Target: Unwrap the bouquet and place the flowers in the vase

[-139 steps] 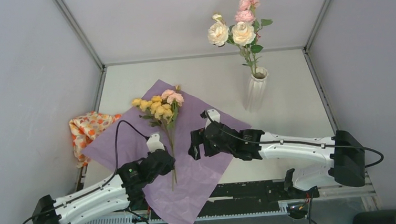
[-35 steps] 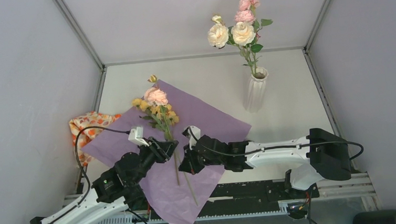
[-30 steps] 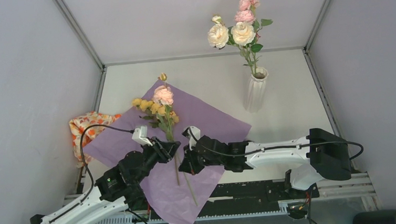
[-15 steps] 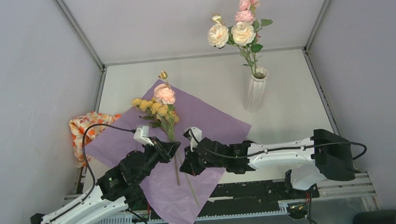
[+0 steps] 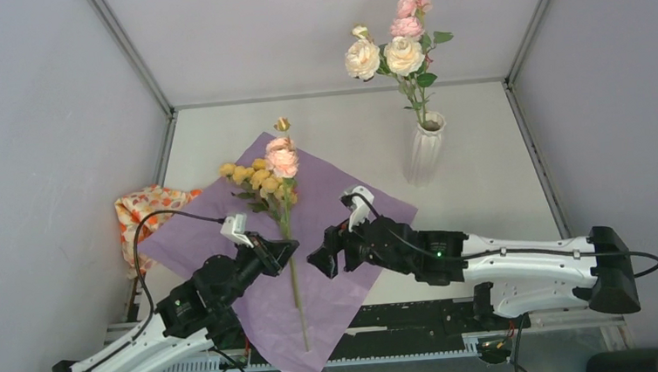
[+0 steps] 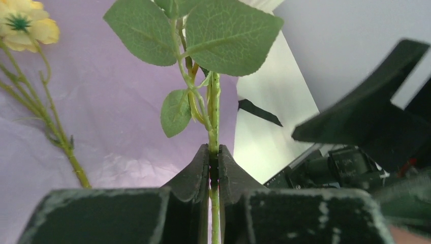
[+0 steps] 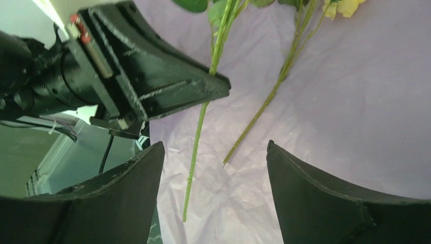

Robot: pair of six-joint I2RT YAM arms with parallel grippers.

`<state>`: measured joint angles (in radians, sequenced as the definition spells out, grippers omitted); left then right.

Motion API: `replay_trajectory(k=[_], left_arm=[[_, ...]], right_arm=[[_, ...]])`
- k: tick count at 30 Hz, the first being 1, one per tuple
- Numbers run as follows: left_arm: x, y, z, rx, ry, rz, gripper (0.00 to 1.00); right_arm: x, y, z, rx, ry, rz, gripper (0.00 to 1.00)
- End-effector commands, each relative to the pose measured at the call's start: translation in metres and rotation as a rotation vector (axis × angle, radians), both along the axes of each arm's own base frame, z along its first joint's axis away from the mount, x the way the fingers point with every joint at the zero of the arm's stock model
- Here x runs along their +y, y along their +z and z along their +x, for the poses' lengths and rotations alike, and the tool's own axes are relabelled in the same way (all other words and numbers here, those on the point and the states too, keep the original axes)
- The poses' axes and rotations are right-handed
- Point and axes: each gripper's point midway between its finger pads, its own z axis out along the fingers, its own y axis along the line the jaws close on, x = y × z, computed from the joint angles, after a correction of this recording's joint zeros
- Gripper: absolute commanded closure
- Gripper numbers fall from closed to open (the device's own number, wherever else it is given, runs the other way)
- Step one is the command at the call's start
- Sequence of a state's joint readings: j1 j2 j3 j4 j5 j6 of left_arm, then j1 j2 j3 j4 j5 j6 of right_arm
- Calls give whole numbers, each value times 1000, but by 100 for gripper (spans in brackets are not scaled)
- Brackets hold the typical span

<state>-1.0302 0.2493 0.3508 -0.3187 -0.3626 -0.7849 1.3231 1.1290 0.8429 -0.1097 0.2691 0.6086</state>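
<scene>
- Left tool (image 6: pixel 210 170) pinches the pink rose stem (image 6: pixel 214 109) over the lilac paper (image 5: pixel 344 204)
- Right tool (image 7: pixel 214 148) spread, just right of that stem
- Vase (image 5: pixel 425 151) stands a little right of centre on the counter (image 5: pixel 482 166), holding cream and pink roses (image 5: pixel 403 56)

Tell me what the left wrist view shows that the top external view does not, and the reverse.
Only left wrist: the left tool closed on the rose stem with no gap, seen close. Only top external: the vase holding roses, the orange cloth, the pink bloom. Both: the lilac paper, yellow flowers.
</scene>
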Motion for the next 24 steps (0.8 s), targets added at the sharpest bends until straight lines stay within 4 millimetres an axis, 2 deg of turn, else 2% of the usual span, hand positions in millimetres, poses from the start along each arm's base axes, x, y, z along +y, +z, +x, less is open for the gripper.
replay_trajectory(k=[1, 5, 9, 15, 19, 24], left_arm=[[-20, 12, -14, -59, -137, -52, 90], [-35, 29, -30, -85, -255, -128, 89], [-41, 45, -42, -109, -324, -181, 89], [-47, 43, -47, -99, -347, -221, 89], [-49, 40, -49, -91, -356, -235, 89], [-51, 40, -52, -95, -378, -232, 89]], right_arm=[[-12, 18, 24, -8, -51, 49, 18], [-18, 43, 48, 9, -69, 156, 20], [-21, 61, 71, -15, -88, 164, 23], [-12, 84, 88, -29, -55, 186, 25], [-5, 87, 88, -22, -26, 199, 25], [1, 77, 93, 18, -7, 197, 26]])
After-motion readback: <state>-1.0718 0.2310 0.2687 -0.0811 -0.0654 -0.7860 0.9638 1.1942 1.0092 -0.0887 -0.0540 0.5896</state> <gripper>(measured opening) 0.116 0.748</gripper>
